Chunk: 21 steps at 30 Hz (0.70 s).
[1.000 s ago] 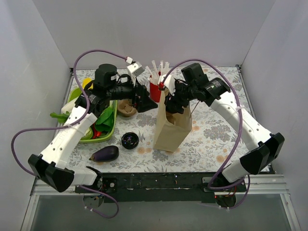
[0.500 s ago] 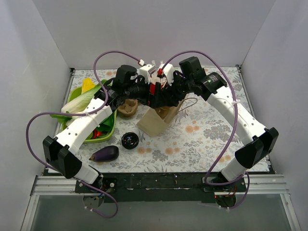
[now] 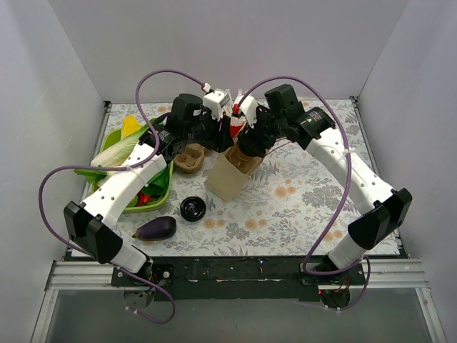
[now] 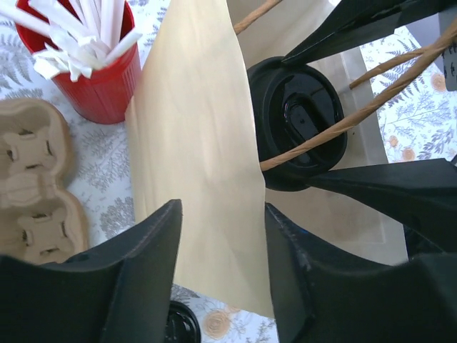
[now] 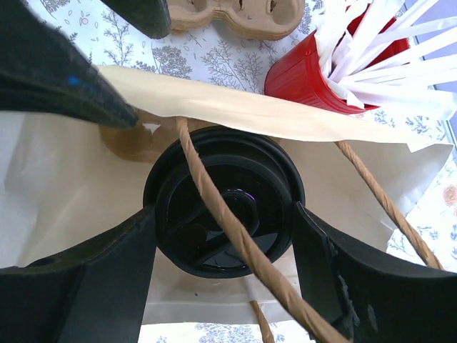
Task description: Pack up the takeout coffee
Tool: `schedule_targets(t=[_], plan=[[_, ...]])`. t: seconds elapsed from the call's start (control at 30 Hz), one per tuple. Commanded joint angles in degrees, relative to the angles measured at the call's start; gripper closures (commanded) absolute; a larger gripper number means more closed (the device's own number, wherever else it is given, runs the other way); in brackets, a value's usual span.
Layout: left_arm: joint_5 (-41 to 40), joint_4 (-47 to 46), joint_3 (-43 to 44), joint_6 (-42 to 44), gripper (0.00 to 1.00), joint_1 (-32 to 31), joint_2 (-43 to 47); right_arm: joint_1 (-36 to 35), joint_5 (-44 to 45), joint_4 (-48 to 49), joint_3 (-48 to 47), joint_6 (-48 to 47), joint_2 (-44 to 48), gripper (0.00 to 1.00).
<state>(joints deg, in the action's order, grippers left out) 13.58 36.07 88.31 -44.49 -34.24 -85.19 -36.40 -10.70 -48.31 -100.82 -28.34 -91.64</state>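
Observation:
The takeout coffee (image 5: 214, 179), a tan-brown cup under a black lid, sits in the mouth of the brown paper bag (image 3: 225, 182), which leans to the left. My right gripper (image 5: 225, 214) is shut on it, one finger on each side of the lid, and a twine handle (image 5: 235, 236) crosses the lid. The cup also shows in the left wrist view (image 4: 296, 121) and the top view (image 3: 243, 157). My left gripper (image 4: 221, 211) is open and straddles the bag's near wall (image 4: 193, 157), one finger inside and one outside.
A red cup of white straws (image 4: 100, 71) stands right behind the bag. The beige pulp carrier (image 3: 189, 158) is to the bag's left. A loose black lid (image 3: 193, 208) and an eggplant (image 3: 155, 228) lie in front. A green basket (image 3: 161, 182) of vegetables is at the left.
The bag stood upright a second ago and now leans left. My left gripper moved down onto the bag's rim. My right gripper kept the cup in the bag's mouth.

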Motion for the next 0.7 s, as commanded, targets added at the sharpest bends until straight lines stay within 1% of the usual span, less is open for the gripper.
schedule_targets(t=[0.0,0.07,0.17,0.2,0.27,0.3,0.33,0.4,0.5,0.53,0.6,0.63,0.67], plan=[[-0.1,0.4,2.7,4.8,0.58,0.3,-0.5,0.4,-1.1,0.2,0.2,-3.7,3.3,0.99],[2.2,0.8,2.9,5.6,0.66,0.3,-0.9,0.4,-2.0,0.2,0.9,-5.1,4.4,0.99],[5.3,2.7,2.7,7.0,0.71,0.3,-1.8,0.4,-2.9,1.0,3.4,-7.9,5.9,0.99],[6.4,3.8,4.0,7.5,0.79,0.3,-3.3,0.4,-3.2,1.0,4.0,-8.9,6.2,0.99],[8.9,9.2,7.1,7.9,0.88,0.4,-6.0,0.3,-4.7,1.0,5.9,-12.4,7.1,0.99],[11.3,10.3,8.0,8.1,0.99,0.4,-7.3,0.3,-4.9,0.8,6.5,-13.8,7.6,0.99],[11.8,10.6,8.3,8.3,1.00,0.4,-7.2,0.3,-5.1,0.7,7.1,-16.4,8.5,0.99],[13.0,8.7,7.1,8.5,1.00,0.4,-6.1,0.3,-5.1,0.2,8.4,-18.4,9.4,0.99],[16.5,8.0,6.7,10.6,1.00,0.4,-4.6,0.3,-6.2,-2.0,7.6,-22.8,10.9,0.99],[19.2,8.0,6.7,11.2,1.00,0.4,-4.4,0.3,-6.8,-4.0,7.0,-23.9,11.6,0.99],[21.2,8.1,7.5,12.8,1.00,0.4,-3.8,0.2,-8.4,-6.2,5.2,-26.6,12.1,0.99],[24.1,8.2,7.9,13.1,1.00,0.7,-3.8,0.0,-9.1,-9.5,4.2,-27.6,12.3,0.99],[25.7,8.7,9.1,13.6,1.00,0.8,-3.9,-0.7,-9.9,-10.8,3.4,-28.8,12.3,0.99]])
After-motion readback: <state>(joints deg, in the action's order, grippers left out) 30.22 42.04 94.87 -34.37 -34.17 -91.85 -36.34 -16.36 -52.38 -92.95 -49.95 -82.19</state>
